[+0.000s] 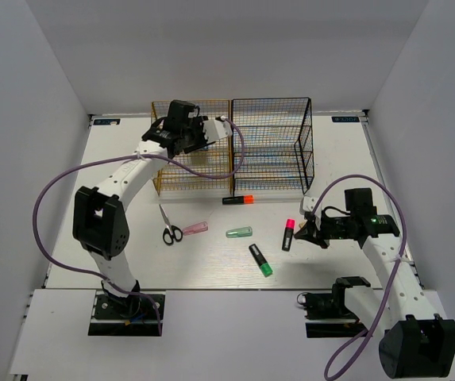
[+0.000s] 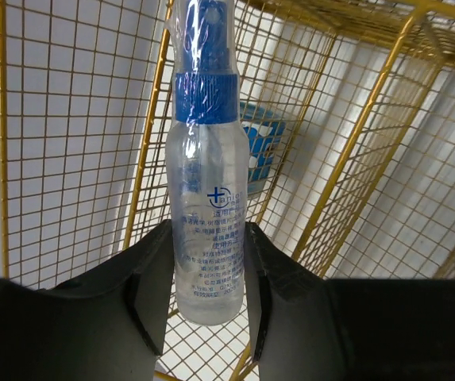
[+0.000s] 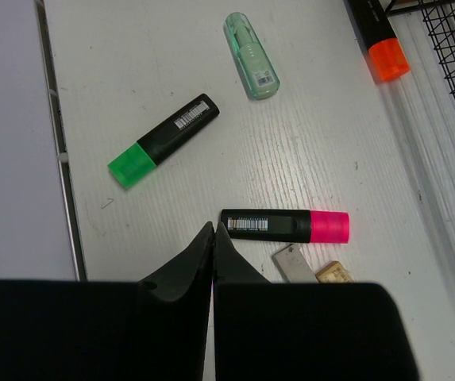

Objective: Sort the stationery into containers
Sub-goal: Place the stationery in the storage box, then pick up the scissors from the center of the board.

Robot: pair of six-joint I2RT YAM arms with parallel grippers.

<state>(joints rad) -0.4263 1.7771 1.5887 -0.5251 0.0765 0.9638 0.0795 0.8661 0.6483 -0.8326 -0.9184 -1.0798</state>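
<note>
My left gripper (image 2: 209,266) is shut on a clear pen-like spray bottle with a blue collar (image 2: 209,190), holding it upright against the gold-yellow wire rack (image 2: 354,135). Seen from above, that gripper (image 1: 210,129) sits at the rack's upper tier (image 1: 163,178). A blue tape roll (image 2: 259,147) lies inside the rack. My right gripper (image 3: 214,228) is shut and empty, its tips just right of the pink-capped highlighter (image 3: 283,225). On the table lie the green-capped highlighter (image 3: 163,139), green capsule (image 3: 251,55), orange-capped highlighter (image 3: 382,44), scissors (image 1: 167,226) and pink capsule (image 1: 194,228).
The black wire rack (image 1: 306,159) stands right of the gold one at the back. A beige eraser (image 3: 334,272) and a small grey metal piece (image 3: 293,262) lie beside the pink highlighter. White walls enclose the table on three sides.
</note>
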